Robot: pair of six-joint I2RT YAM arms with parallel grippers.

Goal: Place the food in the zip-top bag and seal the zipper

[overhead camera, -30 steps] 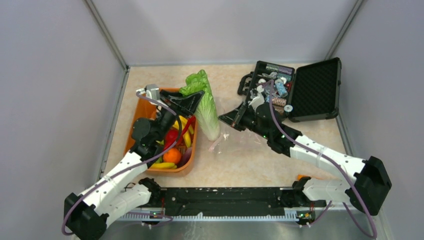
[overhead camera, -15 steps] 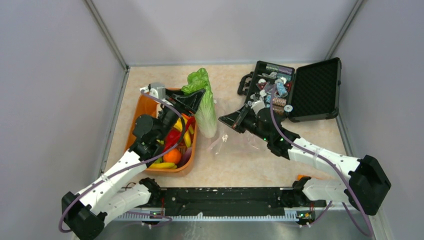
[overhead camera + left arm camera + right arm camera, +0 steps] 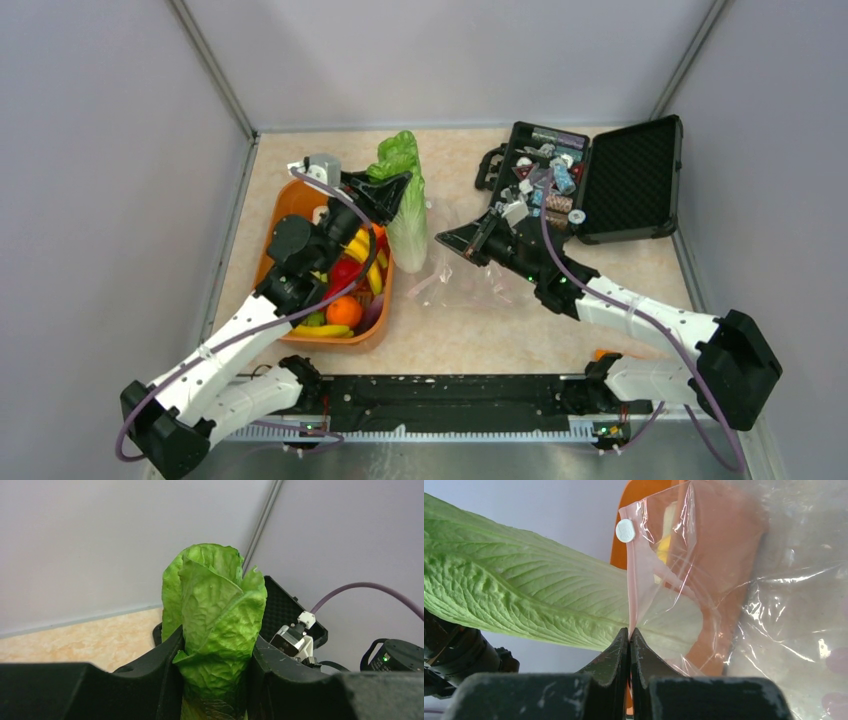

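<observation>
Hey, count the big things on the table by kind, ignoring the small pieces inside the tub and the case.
green leafy lettuce head: 1
orange plastic tub: 1
clear zip-top plastic bag: 1
open black hard case: 1
Total: 4

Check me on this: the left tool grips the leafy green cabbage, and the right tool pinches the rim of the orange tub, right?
Not quite: the right tool is pinching the edge of the clear zip-top bag, as the right wrist view shows. The left tool does grip the leafy green cabbage.
</observation>
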